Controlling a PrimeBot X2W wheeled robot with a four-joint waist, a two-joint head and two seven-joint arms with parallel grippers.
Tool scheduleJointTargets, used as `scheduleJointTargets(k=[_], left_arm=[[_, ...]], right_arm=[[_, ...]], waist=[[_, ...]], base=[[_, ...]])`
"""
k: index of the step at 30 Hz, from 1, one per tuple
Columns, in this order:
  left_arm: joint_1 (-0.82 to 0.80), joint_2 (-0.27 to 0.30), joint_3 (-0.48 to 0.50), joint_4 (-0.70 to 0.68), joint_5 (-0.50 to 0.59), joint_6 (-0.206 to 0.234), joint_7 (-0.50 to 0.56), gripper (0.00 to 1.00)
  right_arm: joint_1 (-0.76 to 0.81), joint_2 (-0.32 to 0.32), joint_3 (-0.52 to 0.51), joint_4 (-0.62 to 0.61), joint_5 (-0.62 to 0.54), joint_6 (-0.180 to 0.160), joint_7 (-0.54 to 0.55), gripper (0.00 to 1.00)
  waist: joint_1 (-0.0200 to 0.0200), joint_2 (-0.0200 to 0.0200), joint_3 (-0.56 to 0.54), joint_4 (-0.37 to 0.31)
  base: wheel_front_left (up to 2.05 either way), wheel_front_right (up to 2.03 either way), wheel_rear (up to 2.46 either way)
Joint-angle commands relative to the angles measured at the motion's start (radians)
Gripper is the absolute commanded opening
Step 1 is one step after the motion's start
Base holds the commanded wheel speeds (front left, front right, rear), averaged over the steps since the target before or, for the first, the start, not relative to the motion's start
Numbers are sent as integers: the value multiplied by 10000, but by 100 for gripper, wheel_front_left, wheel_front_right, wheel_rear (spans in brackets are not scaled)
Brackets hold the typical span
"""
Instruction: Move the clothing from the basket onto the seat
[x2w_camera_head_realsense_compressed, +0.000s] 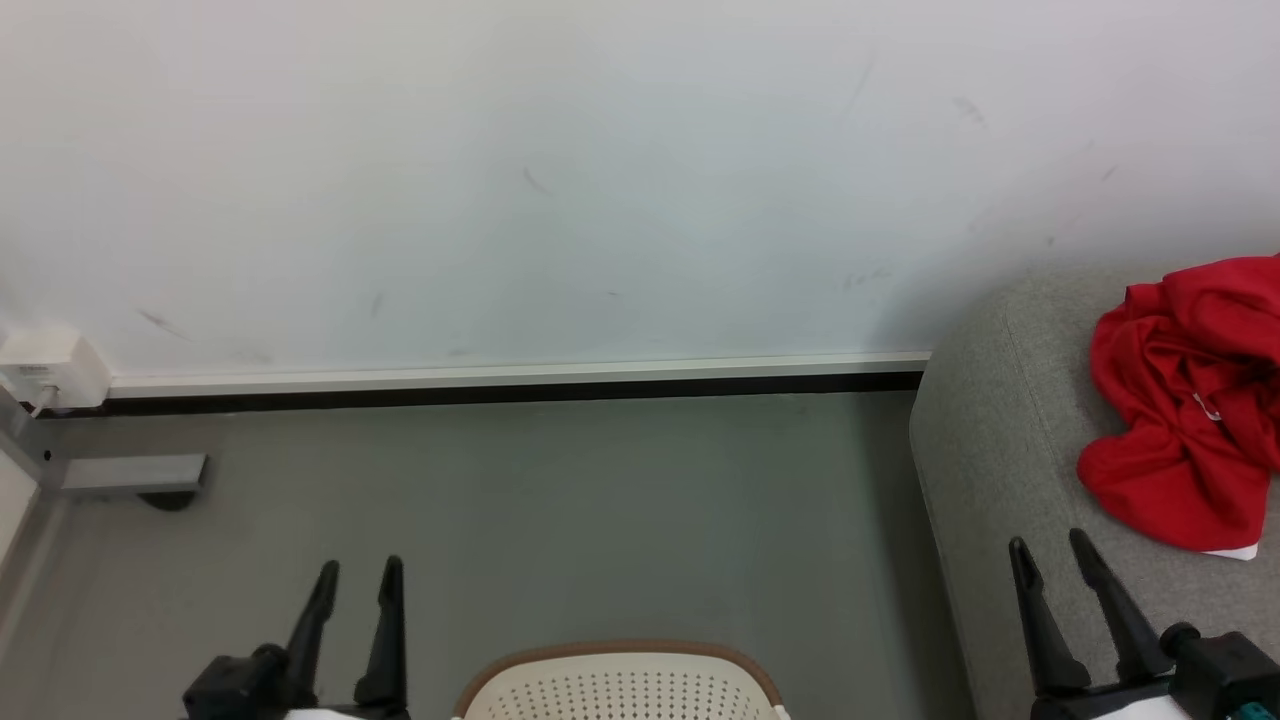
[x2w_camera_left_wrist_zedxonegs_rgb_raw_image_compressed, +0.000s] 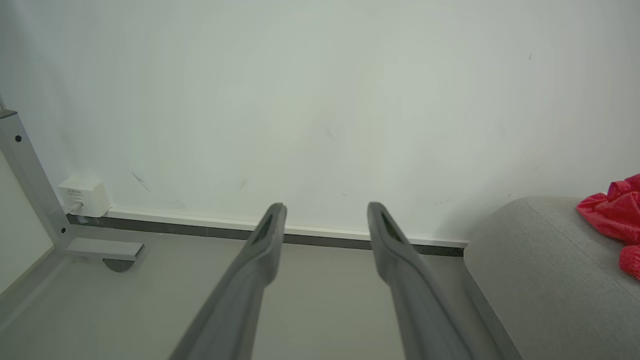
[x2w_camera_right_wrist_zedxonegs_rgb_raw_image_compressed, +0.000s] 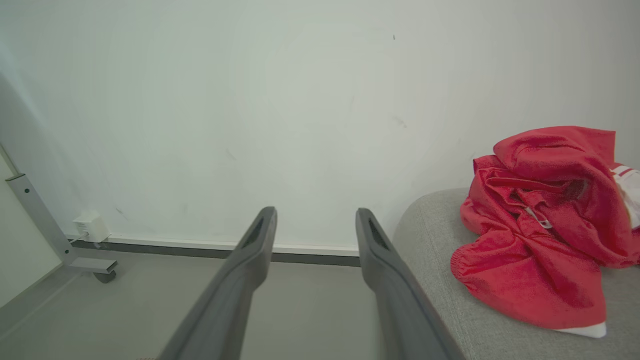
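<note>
Head view: the red garment (x2w_camera_head_realsense_compressed: 1190, 400) lies crumpled on the light grey sofa (x2w_camera_head_realsense_compressed: 1000, 450) at the right edge, with a small white corner poking out at its lower end. The laundry basket (x2w_camera_head_realsense_compressed: 620, 690) stands on the grey floor (x2w_camera_head_realsense_compressed: 600, 500) at bottom centre, showing just its tan rim and perforated cream wall, well apart from the garment. The left gripper (x2w_camera_head_realsense_compressed: 360, 566) hangs over the floor to the basket's left with its two dark fingers parted and nothing between them. The right gripper (x2w_camera_head_realsense_compressed: 1048, 541) is over the sofa's near edge, just below the garment and not touching it, fingers likewise spread and empty. A white wall (x2w_camera_head_realsense_compressed: 600, 180) with a skirting board (x2w_camera_head_realsense_compressed: 500, 378) runs behind, and a white socket box (x2w_camera_head_realsense_compressed: 50, 365) and a metal frame (x2w_camera_head_realsense_compressed: 130, 475) sit at far left.

Left wrist view: the left gripper (x2w_camera_left_wrist_zedxonegs_rgb_raw_image_compressed: 326, 207) points at the wall, released – a wide gap between its fingers. The sofa (x2w_camera_left_wrist_zedxonegs_rgb_raw_image_compressed: 540, 280) shows at lower right, with a bit of the garment (x2w_camera_left_wrist_zedxonegs_rgb_raw_image_compressed: 617, 210) on it.

Right wrist view: the right gripper (x2w_camera_right_wrist_zedxonegs_rgb_raw_image_compressed: 316, 213) is released too. Beside its right finger the sofa (x2w_camera_right_wrist_zedxonegs_rgb_raw_image_compressed: 440, 250) carries the heaped garment (x2w_camera_right_wrist_zedxonegs_rgb_raw_image_compressed: 540, 230), with white trim at its lower corner.
</note>
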Motion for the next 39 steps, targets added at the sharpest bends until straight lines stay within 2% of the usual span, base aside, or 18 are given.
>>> scheduleJointTargets(k=[1, 3, 21, 39], left_arm=[[-8, -4, 11, 41, -20, -4, 9, 0], [39, -36, -19, 241, -38, -11, 26, 0], [-184, -20, 254, 290, -3405, -157, 917, 0], [-346, -4, 461, 309, -6132, -277, 1621, 0]], right_arm=[[16, 10, 3, 18, 24, 0, 5, 0], [145, 59, 55, 158, 46, 0, 9, 0], [20, 227, -481, 145, 3090, -3, 819, 0], [-92, 399, -947, 137, 5534, -6, 1511, 0]], waist=[[0, -1, -1, 1], [0, -1, -1, 2], [0, -1, -40, 22], [0, -1, -79, 41]], base=[[0, 0, 0], [0, 0, 0], [0, 0, 0], [0, 0, 0]])
